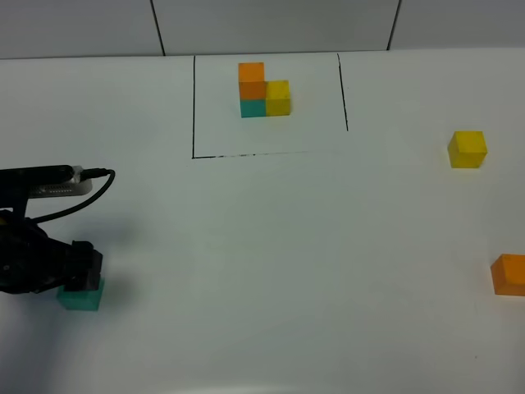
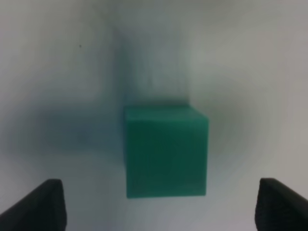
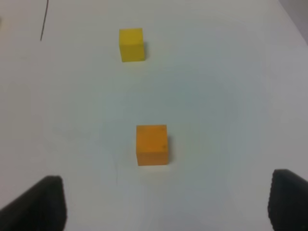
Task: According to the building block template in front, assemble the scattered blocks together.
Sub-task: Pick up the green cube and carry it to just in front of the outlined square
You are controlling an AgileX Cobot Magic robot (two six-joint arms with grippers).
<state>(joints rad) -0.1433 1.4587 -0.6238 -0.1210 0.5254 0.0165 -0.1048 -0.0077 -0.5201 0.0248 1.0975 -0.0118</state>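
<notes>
The building block template (image 1: 262,92) stands at the back centre, orange atop teal with yellow at its side. A teal block (image 1: 79,298) lies at the front left, and my left gripper (image 1: 82,279) hovers over it. In the left wrist view the same teal block (image 2: 166,151) sits between the open fingertips (image 2: 45,207), untouched; the left gripper (image 2: 163,211) holds nothing. The yellow block (image 1: 467,149) and orange block (image 1: 509,274) lie at the right. My right gripper (image 3: 163,204) is open, short of the orange block (image 3: 152,144), with the yellow block (image 3: 131,44) beyond.
A black-lined rectangle (image 1: 194,107) on the white table frames the template. The left arm's black cable (image 1: 90,193) loops above the gripper. The orange block sits at the right edge of the exterior high view.
</notes>
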